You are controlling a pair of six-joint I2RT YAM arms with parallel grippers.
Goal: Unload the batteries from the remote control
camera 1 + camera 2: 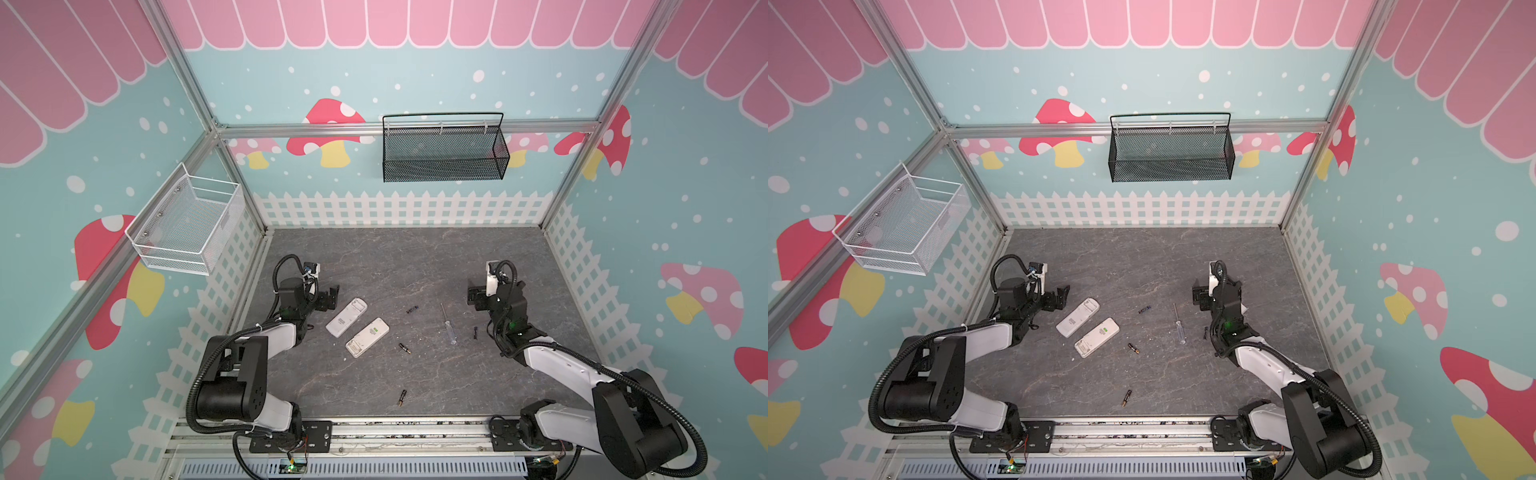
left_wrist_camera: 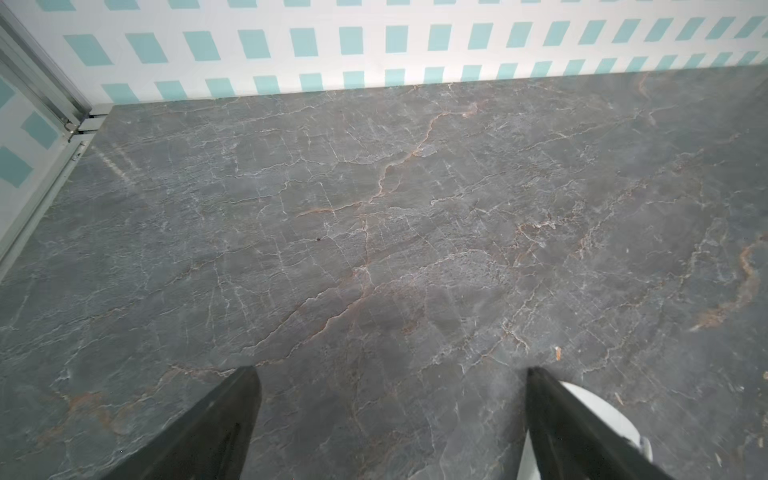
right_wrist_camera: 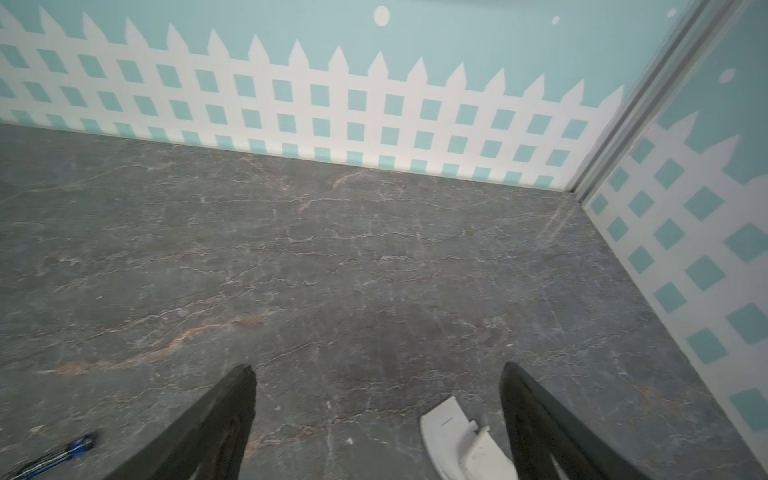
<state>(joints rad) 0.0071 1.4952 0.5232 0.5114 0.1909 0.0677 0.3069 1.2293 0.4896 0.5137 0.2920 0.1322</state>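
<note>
Nearest the arm bases, a black gold-tipped battery [image 1: 402, 397] lies loose by the worktop's [image 1: 457, 257] front edge. Being round, it could roll off toward the rail [image 1: 415, 432] if bumped. Further in, a second gold-tipped battery [image 1: 405, 348] lies just beside the nearer remote [image 1: 368, 337], with the other remote [image 1: 346, 317] alongside it. A dark battery [image 1: 475, 331] lies close to the right arm [image 1: 557, 365], which could sweep it away on a swing. The screwdriver [image 1: 448, 324] is near it. Beyond lies a blue battery [image 1: 412, 309]. The left claw [image 2: 390, 370] and right claw [image 3: 378, 365] both stand apart, holding nothing. A white cover piece [image 3: 449, 419] under the right one could get knocked.
</note>
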